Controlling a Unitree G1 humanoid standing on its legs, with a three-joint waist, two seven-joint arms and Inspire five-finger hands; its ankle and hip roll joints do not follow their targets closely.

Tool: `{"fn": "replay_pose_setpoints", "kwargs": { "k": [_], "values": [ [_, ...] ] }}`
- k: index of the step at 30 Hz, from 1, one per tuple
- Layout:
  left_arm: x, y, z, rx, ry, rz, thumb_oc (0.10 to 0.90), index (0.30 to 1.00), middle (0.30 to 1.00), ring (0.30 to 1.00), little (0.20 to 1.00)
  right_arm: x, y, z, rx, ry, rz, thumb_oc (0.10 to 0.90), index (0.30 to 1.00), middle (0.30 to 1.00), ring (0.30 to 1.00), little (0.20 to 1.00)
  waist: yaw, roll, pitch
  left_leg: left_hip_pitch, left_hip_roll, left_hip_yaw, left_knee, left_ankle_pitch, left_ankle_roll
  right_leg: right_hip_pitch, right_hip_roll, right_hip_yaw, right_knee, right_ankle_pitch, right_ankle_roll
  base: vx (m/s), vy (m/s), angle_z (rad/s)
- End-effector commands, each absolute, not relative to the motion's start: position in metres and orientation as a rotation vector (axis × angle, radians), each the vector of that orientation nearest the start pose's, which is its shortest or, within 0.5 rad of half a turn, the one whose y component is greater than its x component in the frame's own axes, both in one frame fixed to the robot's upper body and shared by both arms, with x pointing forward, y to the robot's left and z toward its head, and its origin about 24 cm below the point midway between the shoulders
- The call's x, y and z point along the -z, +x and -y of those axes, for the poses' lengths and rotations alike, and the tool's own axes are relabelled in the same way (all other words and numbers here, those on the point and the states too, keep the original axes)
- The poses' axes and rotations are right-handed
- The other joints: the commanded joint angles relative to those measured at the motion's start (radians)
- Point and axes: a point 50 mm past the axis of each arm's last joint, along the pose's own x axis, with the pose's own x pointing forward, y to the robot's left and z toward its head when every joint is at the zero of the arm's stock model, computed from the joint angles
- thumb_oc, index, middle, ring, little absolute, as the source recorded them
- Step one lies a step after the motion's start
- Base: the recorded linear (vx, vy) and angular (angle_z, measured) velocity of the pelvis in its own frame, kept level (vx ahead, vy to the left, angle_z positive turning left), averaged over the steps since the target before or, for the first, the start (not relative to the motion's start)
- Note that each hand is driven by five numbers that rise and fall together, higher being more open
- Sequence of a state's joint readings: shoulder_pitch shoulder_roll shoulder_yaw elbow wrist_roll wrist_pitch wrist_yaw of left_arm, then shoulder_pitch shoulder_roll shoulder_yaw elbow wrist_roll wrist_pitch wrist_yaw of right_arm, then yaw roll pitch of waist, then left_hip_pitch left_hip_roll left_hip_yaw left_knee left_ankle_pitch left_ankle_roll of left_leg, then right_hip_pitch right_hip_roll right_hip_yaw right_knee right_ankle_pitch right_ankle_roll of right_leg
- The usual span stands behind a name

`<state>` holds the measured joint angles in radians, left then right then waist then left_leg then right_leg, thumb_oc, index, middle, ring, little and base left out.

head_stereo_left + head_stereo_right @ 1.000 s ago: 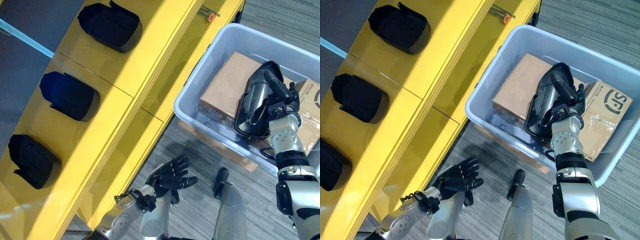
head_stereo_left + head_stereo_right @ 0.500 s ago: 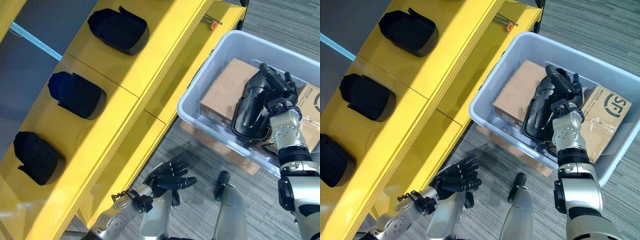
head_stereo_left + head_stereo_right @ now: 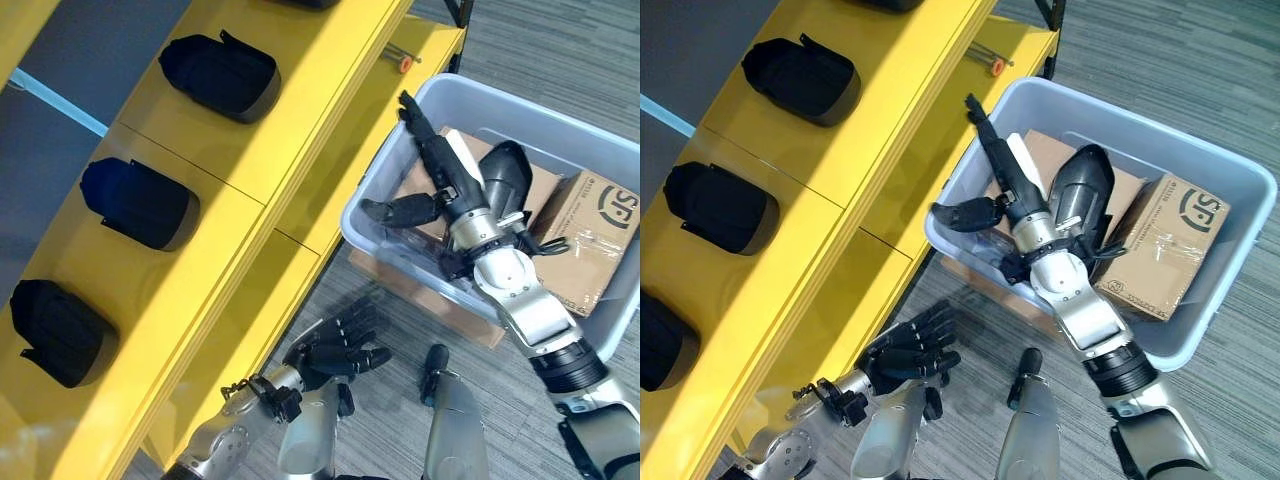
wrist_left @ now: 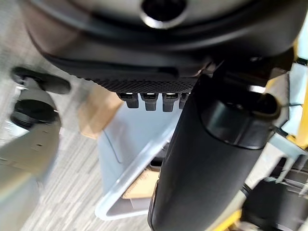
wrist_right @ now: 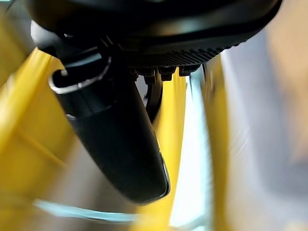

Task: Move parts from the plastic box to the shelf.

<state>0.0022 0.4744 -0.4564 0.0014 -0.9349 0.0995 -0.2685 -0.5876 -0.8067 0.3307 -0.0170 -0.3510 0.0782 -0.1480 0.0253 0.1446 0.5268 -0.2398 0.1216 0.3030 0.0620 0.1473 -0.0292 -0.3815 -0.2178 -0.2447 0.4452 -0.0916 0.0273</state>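
Presently, plastic box (image 3: pixel 372 226): pale grey, standing on a cardboard box beside the yellow shelf (image 3: pixel 250 160), its near-left corner just beside the shelf's lower edge. Contents: two cardboard boxes, one (image 3: pixel 1165 250) at the box's right side and one (image 3: pixel 1040 160) toward its left, largely covered; one black part (image 3: pixel 508 180) lying between them, resting on the left carton.

Right robot hand (image 3: pixel 440 180): over the left end of the plastic box, fingers straight and spread, thumb out to the side, holding nothing (the black part lies just beside it, under the wrist; contact cannot be told).

Left robot hand (image 3: pixel 335 350): low over the carpet, off the shelf's front edge, fingers relaxed and slightly spread, empty.

Shelf, upper surface: at least four black parts in a row along it, well apart, one (image 3: pixel 222 75) toward the far end, two (image 3: pixel 140 203) in the middle, one (image 3: pixel 60 330) at the near end.

Shelf, far corner: a small rod with an orange tip (image 3: pixel 398 60).
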Motion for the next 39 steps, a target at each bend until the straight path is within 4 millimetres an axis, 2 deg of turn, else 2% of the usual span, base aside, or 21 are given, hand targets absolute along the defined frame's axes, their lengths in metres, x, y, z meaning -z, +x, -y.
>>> {"fn": "replay_pose_setpoints", "kwargs": {
  "k": [1, 3, 4, 5, 6, 7, 9, 10, 11, 13, 19, 24, 32, 39],
  "values": [
    [-0.027, 0.213, -0.124, 0.657, -0.534, -0.222, 0.900, 1.000, 1.000, 1.000, 1.000, -0.295, 0.295, 0.203, 0.275, -1.570, 0.924, 0.900, 1.000, 1.000, 1.000, 1.000, -0.028, -0.046, -0.017, 0.052, 0.009, -0.064, 0.057, -0.120, -0.026, 0.066, 0.062, 0.020, 0.028, -0.086, 0.014, -0.01, -0.065, -0.09],
    [-0.027, 0.213, -0.127, 0.653, -0.528, -0.220, 0.900, 1.000, 1.000, 1.000, 1.000, -0.297, 0.292, 0.214, 0.307, -1.605, 0.893, 0.900, 1.000, 1.000, 1.000, 1.000, -0.030, -0.057, -0.018, 0.054, 0.015, -0.063, 0.055, -0.120, -0.027, 0.071, 0.063, 0.017, 0.022, -0.084, 0.015, -0.01, -0.087, -0.12],
    [-0.025, 0.211, -0.133, 0.643, -0.516, -0.224, 0.900, 1.000, 1.000, 1.000, 1.000, -0.296, 0.286, 0.236, 0.367, -1.661, 0.834, 0.900, 1.000, 1.000, 1.000, 1.000, -0.034, -0.076, -0.024, 0.058, 0.022, -0.063, 0.048, -0.119, -0.031, 0.082, 0.069, 0.012, 0.005, -0.080, 0.017, -0.01, -0.121, -0.17],
    [-0.025, 0.209, -0.137, 0.637, -0.512, -0.226, 0.900, 1.000, 1.000, 1.000, 1.000, -0.295, 0.282, 0.247, 0.389, -1.678, 0.814, 0.900, 1.000, 1.000, 1.000, 1.000, -0.036, -0.084, -0.026, 0.059, 0.027, -0.062, 0.046, -0.118, -0.033, 0.084, 0.072, 0.010, 0.000, -0.078, 0.018, -0.03, -0.174, -0.12],
    [-0.025, 0.208, -0.144, 0.636, -0.499, -0.227, 0.900, 1.000, 1.000, 1.000, 1.000, -0.293, 0.275, 0.266, 0.444, -1.763, 0.758, 0.900, 1.000, 1.000, 1.000, 1.000, -0.039, -0.099, -0.029, 0.058, 0.035, -0.060, 0.042, -0.117, -0.035, 0.089, 0.078, 0.003, -0.012, -0.076, 0.018, -0.03, -0.114, -0.13],
    [-0.025, 0.208, -0.144, 0.637, -0.496, -0.229, 0.900, 1.000, 1.000, 1.000, 1.000, -0.293, 0.273, 0.270, 0.451, -1.770, 0.753, 0.900, 1.000, 1.000, 1.000, 1.000, -0.037, -0.100, -0.029, 0.057, 0.037, -0.060, 0.042, -0.116, -0.035, 0.089, 0.080, 0.002, -0.013, -0.075, 0.017, -0.05, -0.138, -0.09],
    [-0.024, 0.206, -0.149, 0.644, -0.474, -0.238, 0.900, 1.000, 1.000, 1.000, 1.000, -0.295, 0.267, 0.293, 0.542, -1.856, 0.666, 0.900, 1.000, 1.000, 1.000, 1.000, -0.032, -0.114, -0.029, 0.050, 0.048, -0.065, 0.043, -0.113, -0.038, 0.092, 0.091, -0.005, -0.021, -0.075, 0.015, -0.04, -0.126, -0.16],
    [-0.024, 0.206, -0.149, 0.645, -0.474, -0.239, 0.900, 1.000, 1.000, 1.000, 1.000, -0.295, 0.267, 0.293, 0.542, -1.856, 0.666, 0.900, 1.000, 1.000, 1.000, 1.000, -0.032, -0.113, -0.029, 0.050, 0.048, -0.065, 0.043, -0.113, -0.038, 0.092, 0.091, -0.005, -0.021, -0.075, 0.015, -0.05, -0.117, -0.09],
    [-0.025, 0.206, -0.150, 0.647, -0.467, -0.241, 0.900, 1.000, 1.000, 1.000, 1.000, -0.297, 0.267, 0.304, 0.584, -1.887, 0.619, 0.900, 1.000, 1.000, 1.000, 1.000, -0.028, -0.118, -0.027, 0.045, 0.051, -0.069, 0.044, -0.112, -0.039, 0.092, 0.097, -0.006, -0.024, -0.077, 0.012, -0.04, -0.078, 0.01],
    [-0.025, 0.205, -0.152, 0.651, -0.458, -0.248, 0.900, 1.000, 1.000, 1.000, 1.000, -0.298, 0.267, 0.311, 0.584, -1.944, 0.591, 0.900, 1.000, 1.000, 1.000, 1.000, -0.022, -0.120, -0.026, 0.037, 0.051, -0.075, 0.044, -0.110, -0.040, 0.087, 0.101, -0.009, -0.022, -0.079, 0.010, -0.04, -0.085, 0.02],
    [-0.026, 0.205, -0.156, 0.675, -0.435, -0.265, 0.900, 1.000, 1.000, 1.000, 1.000, -0.305, 0.270, 0.307, 0.514, -2.088, 0.609, 0.900, 1.000, 1.000, 1.000, 1.000, -0.004, -0.119, -0.019, 0.022, 0.055, -0.086, 0.040, -0.097, -0.045, 0.079, 0.109, -0.021, -0.015, -0.086, 0.005, -0.04, -0.071, 0.07],
    [-0.024, 0.205, -0.158, 0.698, -0.423, -0.280, 0.900, 1.000, 1.000, 1.000, 1.000, -0.318, 0.280, 0.288, 0.481, -2.156, 0.737, 0.900, 1.000, 1.000, 1.000, 1.000, 0.022, -0.108, -0.018, 0.001, 0.059, -0.096, 0.031, -0.080, -0.052, 0.057, 0.119, -0.030, 0.003, -0.098, -0.001, -0.03, -0.058, -0.01],
    [-0.020, 0.206, -0.164, 0.713, -0.404, -0.308, 0.900, 1.000, 1.000, 1.000, 1.000, -0.321, 0.297, 0.259, 0.393, -2.265, 0.958, 0.900, 1.000, 1.000, 1.000, 1.000, 0.067, -0.086, -0.009, -0.040, 0.074, -0.117, 0.016, -0.047, -0.067, 0.017, 0.125, -0.059, 0.054, -0.123, -0.007, -0.02, -0.078, 0.06],
    [-0.019, 0.209, -0.169, 0.725, -0.386, -0.319, 0.900, 1.000, 1.000, 1.000, 1.000, -0.312, 0.316, 0.249, 0.214, -2.332, 0.888, 0.900, 1.000, 1.000, 1.000, 1.000, 0.097, -0.073, -0.007, -0.093, 0.094, -0.131, 0.003, -0.013, -0.076, -0.042, 0.119, -0.078, 0.107, -0.138, -0.010, -0.02, -0.076, 0.09]
  ]
}}
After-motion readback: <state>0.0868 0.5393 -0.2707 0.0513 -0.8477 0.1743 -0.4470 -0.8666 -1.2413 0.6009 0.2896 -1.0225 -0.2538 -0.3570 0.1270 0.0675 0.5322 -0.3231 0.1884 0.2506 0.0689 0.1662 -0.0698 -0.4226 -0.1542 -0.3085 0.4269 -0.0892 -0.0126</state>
